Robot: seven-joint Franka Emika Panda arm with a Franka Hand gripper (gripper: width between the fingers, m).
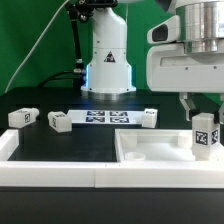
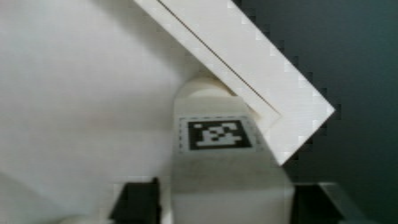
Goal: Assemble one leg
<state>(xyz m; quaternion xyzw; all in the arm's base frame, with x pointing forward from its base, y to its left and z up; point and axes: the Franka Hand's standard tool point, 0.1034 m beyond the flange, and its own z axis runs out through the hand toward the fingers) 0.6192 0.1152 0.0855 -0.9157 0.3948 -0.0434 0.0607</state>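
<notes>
Leg (image 1: pixel 205 137): short white post, tag facing outward, upright at the corner of the panel on the exterior view's right.
Jaws: opening around the leg, one dark finger at each flank, seen best in the wrist view.
Panel (image 1: pixel 150 155): flat on the desk (image 1: pixel 60 145), raised rim up.
Contact: leg tip (image 2: pixel 217 135) right at the panel's rim (image 2: pixel 231 60); touching or just above, cannot tell.
Risk, misalignment: likely jamming or cross-threading if pressed down off the corner hole, with the tip catching on the rim.
Risk, panel shift: possibly pushed sideways by an off-centre load, though the white frame braces it at the corner.
Risk, slip: possible twist of the leg within the jaws if turned against resistance.
Exterior view only: height of the leg over the panel, loose legs (image 1: pixel 22 117) (image 1: pixel 60 121) (image 1: pixel 148 117), marker board (image 1: pixel 105 117).
Wrist view only: tip against the rim line, jaws' fingers at both flanks.
</notes>
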